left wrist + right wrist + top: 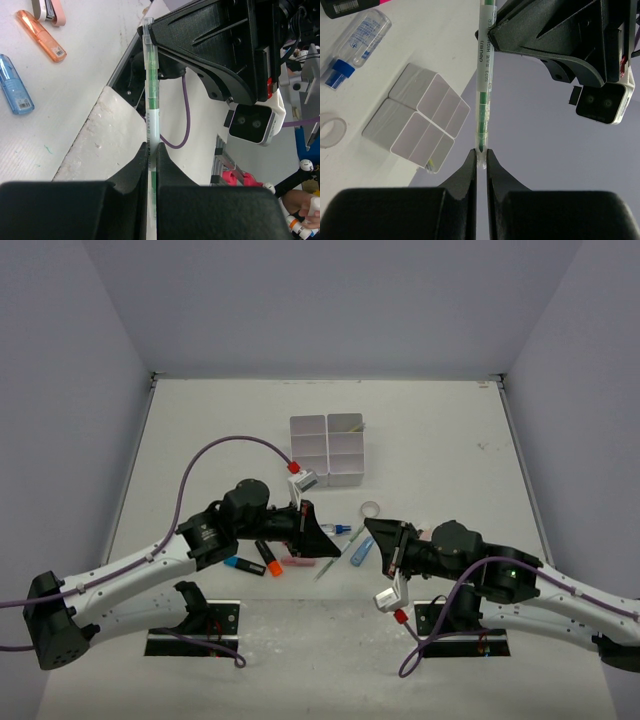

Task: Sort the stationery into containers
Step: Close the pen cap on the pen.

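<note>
White organiser tray [327,478]: six square compartments, two by three, upright at counter middle. Far right compartment holds thin yellowish item [352,426].
Green pen [485,65]: clear barrel, green ink, spans gap between hands. Left hand [151,147] pinches near the middle, right hand [481,152] one end.
Tape ring [371,508]: flat, near tray's near right corner.
Glue pen [350,47]: clear, blue cap, lying near ring.
Pink eraser [297,561], orange-ended highlighter [271,562], blue-ended highlighter [245,566]: lying side by side, well apart from tray.
</note>
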`<state>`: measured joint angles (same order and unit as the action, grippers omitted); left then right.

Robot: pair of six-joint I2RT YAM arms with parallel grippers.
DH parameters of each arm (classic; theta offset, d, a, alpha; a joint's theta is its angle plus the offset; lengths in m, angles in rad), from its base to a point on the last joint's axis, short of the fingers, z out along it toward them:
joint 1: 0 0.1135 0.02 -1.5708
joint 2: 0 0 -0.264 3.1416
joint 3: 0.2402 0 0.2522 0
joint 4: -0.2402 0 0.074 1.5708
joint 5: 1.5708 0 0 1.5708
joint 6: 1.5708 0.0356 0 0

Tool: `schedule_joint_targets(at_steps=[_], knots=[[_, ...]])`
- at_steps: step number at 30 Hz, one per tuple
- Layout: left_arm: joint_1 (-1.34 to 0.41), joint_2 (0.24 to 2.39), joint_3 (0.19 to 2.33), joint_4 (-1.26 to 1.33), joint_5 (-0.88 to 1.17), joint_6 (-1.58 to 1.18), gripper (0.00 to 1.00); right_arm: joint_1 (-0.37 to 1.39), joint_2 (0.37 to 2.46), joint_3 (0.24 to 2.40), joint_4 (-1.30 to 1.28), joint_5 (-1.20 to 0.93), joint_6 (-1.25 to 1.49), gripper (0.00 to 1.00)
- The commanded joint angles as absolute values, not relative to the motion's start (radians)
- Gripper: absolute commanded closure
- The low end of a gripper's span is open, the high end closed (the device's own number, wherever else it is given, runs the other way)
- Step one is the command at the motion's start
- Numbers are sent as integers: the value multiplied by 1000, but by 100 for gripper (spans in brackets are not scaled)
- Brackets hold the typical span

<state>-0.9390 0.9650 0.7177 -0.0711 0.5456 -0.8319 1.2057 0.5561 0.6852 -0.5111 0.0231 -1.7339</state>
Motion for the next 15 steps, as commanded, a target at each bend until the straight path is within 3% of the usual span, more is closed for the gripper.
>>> schedule_joint_targets(at_steps=[1,15], knots=[[-914,962,776,26,557,-853,100,1229,582,678,-542,-6,-1729,100],[-905,982,779,71,560,-893,100,1232,650,738,-563,-68,-1568,100]])
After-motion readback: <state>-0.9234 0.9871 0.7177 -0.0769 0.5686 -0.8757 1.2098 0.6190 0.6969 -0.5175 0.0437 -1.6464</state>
